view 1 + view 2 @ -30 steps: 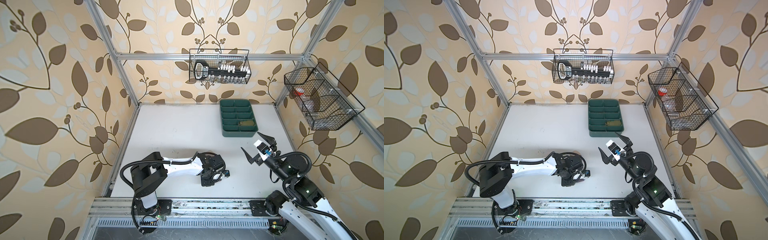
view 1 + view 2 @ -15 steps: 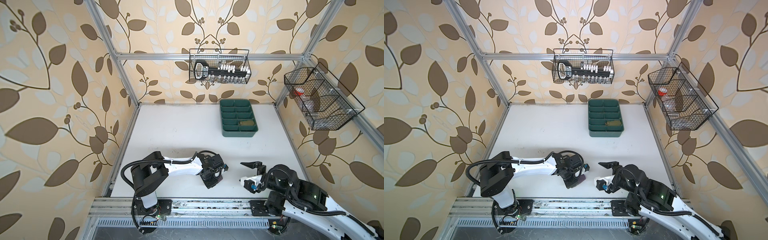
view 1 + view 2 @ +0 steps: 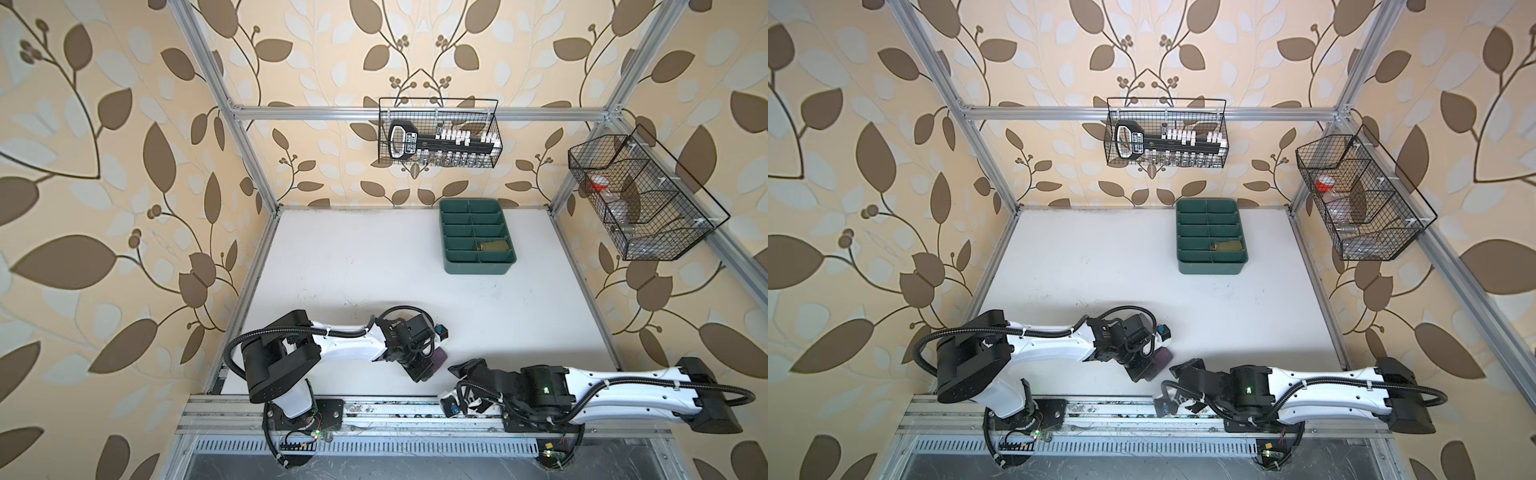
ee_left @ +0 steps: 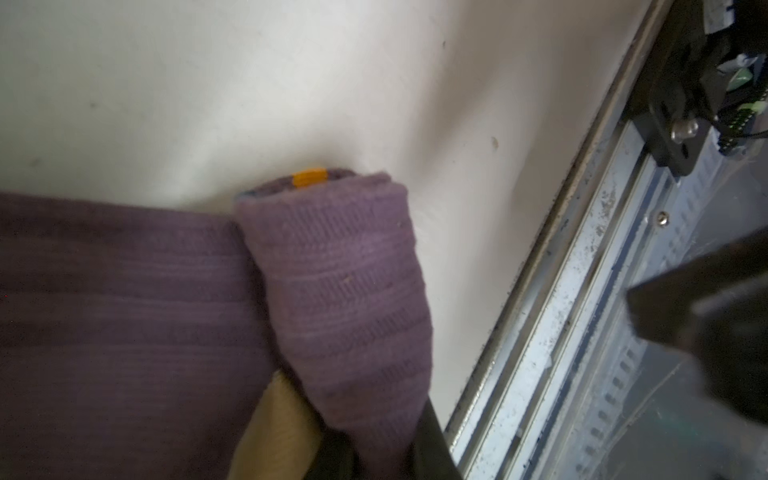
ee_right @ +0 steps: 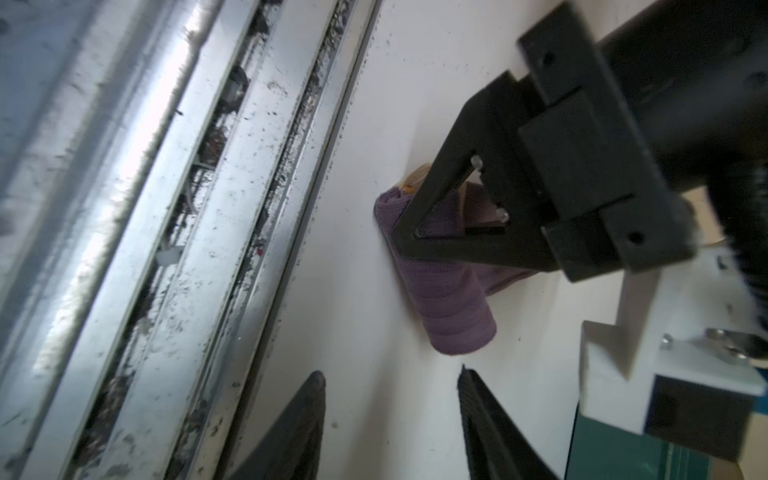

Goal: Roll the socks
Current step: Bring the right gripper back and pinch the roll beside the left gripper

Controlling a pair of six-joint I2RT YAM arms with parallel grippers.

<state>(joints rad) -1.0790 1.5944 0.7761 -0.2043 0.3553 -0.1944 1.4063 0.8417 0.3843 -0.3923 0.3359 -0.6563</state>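
The purple sock [image 4: 345, 291] lies near the table's front edge, partly rolled, with a beige patch [image 4: 278, 415] and an orange stripe showing. My left gripper [image 3: 419, 365] is shut on the roll [image 5: 449, 307]; its dark fingers [image 5: 457, 199] press across it. In both top views only a corner of the purple sock [image 3: 1163, 356] peeks out beside it. My right gripper [image 5: 390, 374] is open and holds nothing; its tips stop just short of the roll's end. It lies low by the front rail [image 3: 455, 384]. An olive sock bundle [image 3: 494, 246] sits in the tray.
The dark green divided tray [image 3: 478, 266] stands at the back right of the white table. Two wire baskets [image 3: 438, 133] [image 3: 640, 199] hang on the walls. The metal front rail [image 5: 166, 208] runs close beside both grippers.
My right arm swung down from a raised pose to lie low by the front rail, its jaws narrowing. The left gripper turned well round over the purple sock.
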